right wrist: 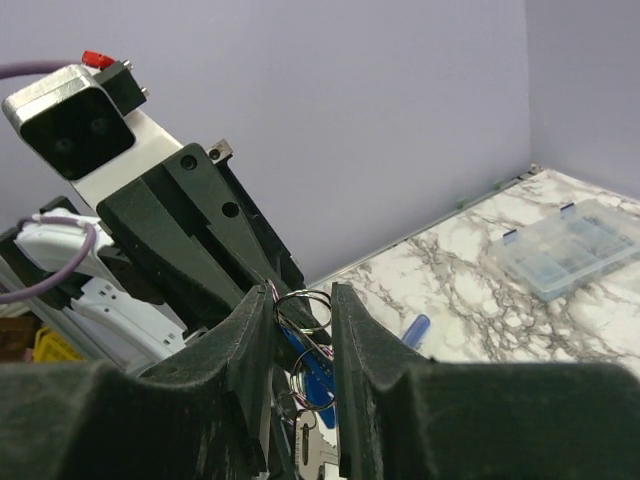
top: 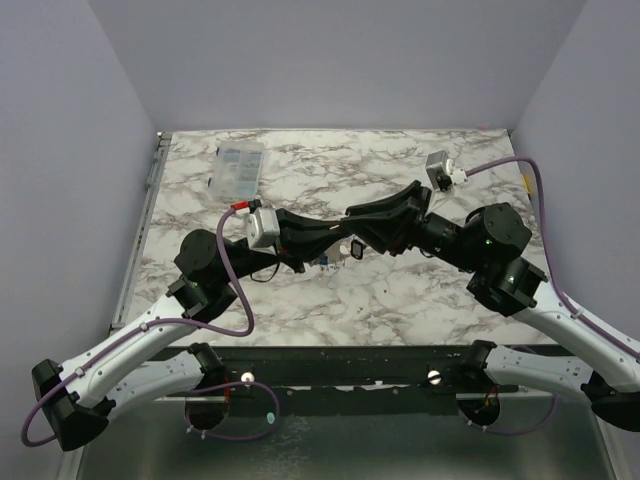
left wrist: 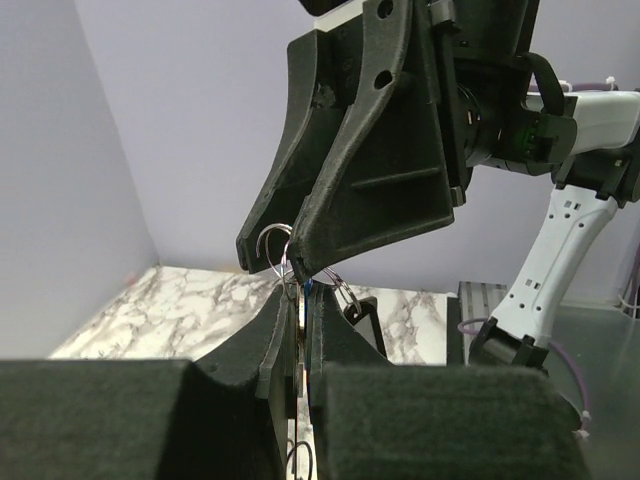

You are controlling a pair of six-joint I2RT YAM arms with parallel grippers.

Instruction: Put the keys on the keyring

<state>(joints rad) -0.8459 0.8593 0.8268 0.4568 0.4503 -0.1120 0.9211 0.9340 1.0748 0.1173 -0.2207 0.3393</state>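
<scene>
Over the marble table [top: 420, 300], left gripper [left wrist: 301, 315] and right gripper [right wrist: 302, 305] meet tip to tip; right pinches the keyring [right wrist: 304, 294], keys [right wrist: 320, 385] half hidden; left nearly closed, contents unclear.

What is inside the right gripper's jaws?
The keyring, with a blue key and a silver key hanging below. Its fingers hide where anything is pinched.

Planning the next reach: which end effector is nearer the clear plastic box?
Left, narrowly. The left end effector sits mid-table, in front and to the right of the box. The right end effector meets it there from the right, slightly farther over.
</scene>
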